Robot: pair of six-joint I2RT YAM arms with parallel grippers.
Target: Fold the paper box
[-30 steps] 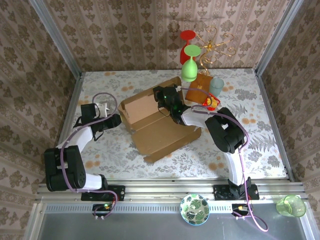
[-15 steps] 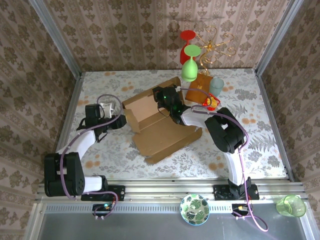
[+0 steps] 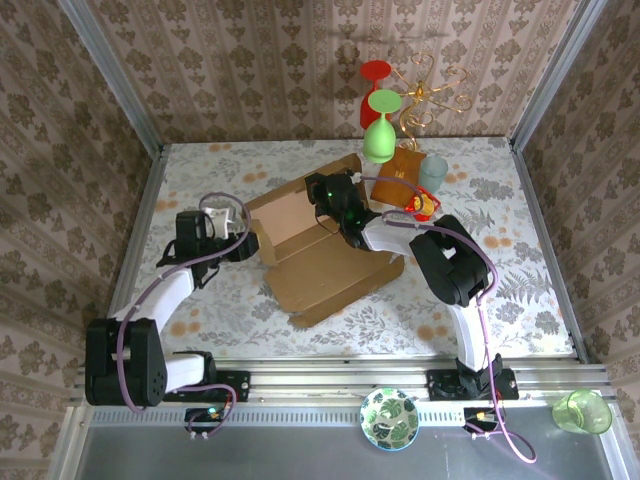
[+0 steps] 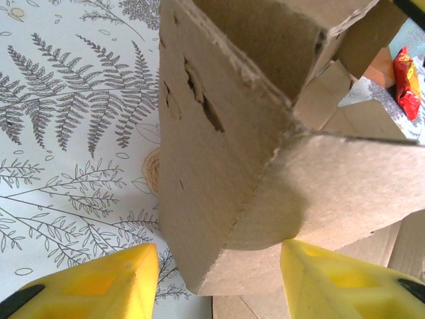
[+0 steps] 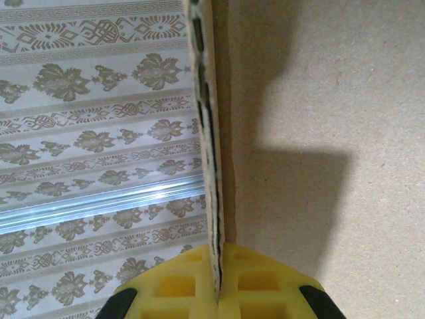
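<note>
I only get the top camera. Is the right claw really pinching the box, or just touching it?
Observer: Pinching. On its wrist camera the right gripper has its yellow fingers shut on the thin edge of a wall of the box.
Kid: And the left one?
Observer: The left gripper is open, with a corner of the box between its fingers, not clamped.
Kid: Anything on that side wall?
Observer: Yes, slots cut in it.

A: What's on the floral table [image 3: 500, 290]?
B: The paper box [image 3: 320, 270] lies mid-table; far right sit an orange-brown packet [image 3: 400, 172], a pale cup [image 3: 434, 172], and what may be a red snack bag [image 3: 423, 206].
</note>
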